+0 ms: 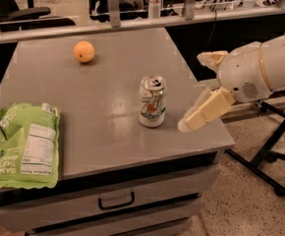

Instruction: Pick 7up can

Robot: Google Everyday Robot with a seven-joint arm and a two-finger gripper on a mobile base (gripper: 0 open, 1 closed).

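can (152,102) upright on table (108,136), toward its right edge | gripper (195,93) just right of it, fingers spread, holding nothing | I'd pinch mid-body: probably light, slick, thin wall crushes easy (so go gentle)

Orange (84,51), green snack bag (24,146), grey table (108,97)

The 7up can (152,102) stood on the grey table (108,77), and its green "7" with a red spot was the only mark I could read. The white label panel on the green bag (24,146) carried print too small to read. My gripper (194,92) hung just right of the can, fingers spread apart.
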